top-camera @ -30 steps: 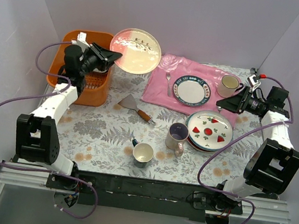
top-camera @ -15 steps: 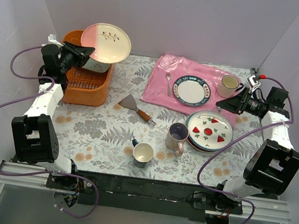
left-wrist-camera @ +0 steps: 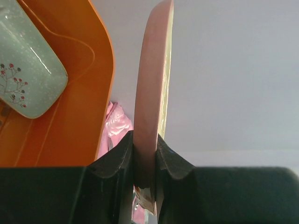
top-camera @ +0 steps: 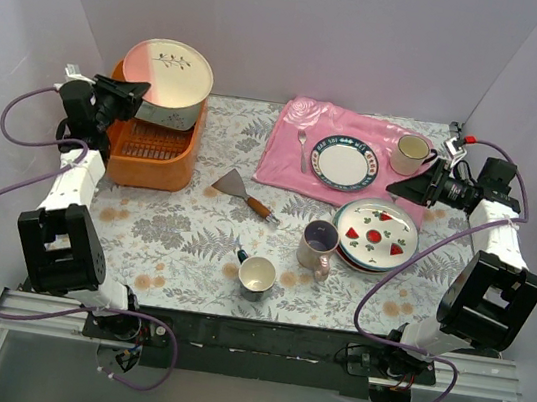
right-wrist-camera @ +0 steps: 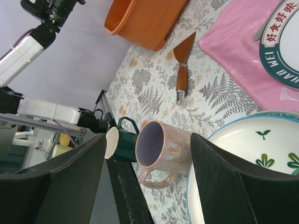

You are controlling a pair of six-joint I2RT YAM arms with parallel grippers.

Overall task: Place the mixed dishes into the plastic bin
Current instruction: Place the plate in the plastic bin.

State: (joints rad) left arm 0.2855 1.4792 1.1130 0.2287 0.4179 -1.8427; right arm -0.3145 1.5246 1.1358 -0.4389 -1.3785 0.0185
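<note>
**Held item.** The round pink plate (top-camera: 168, 83) has a face that is part pink and part cream, with a small dark sprig motif. It stands tilted on edge at the upper left of the top view, above the far end of the orange rectangular plastic bin (top-camera: 152, 166). In the left wrist view it appears edge-on, its back pink.

**Claws.**
- The left gripper (top-camera: 127, 97) pinches the plate's lower rim between its two black fingers.
- The right gripper (top-camera: 402, 188) holds nothing. Its jaws are spread wide at the right of the frame, beside the plate stack.

**Bin contents.** One mint-green rectangular tray-plate (left-wrist-camera: 28, 70) with a red berry sprig lies inside the bin.

**Count on the table.**
- Plates: three. The white plate with red fruit marks (top-camera: 375, 229) lies on a red-rimmed teal plate (top-camera: 341, 254) at right centre. A blue-rimmed white plate (top-camera: 346, 162) rests on the pink cloth (top-camera: 284, 163).
- Mugs: three. The lilac mug (top-camera: 320, 244) stands just left of the stack, a cream-lined dark green mug (top-camera: 257, 275) at lower centre, and a pale mug (top-camera: 412, 154) at the cloth's right end.
- Utensils: one wooden-handled scraper (top-camera: 244, 192) and one fork (top-camera: 302, 145)
</note>
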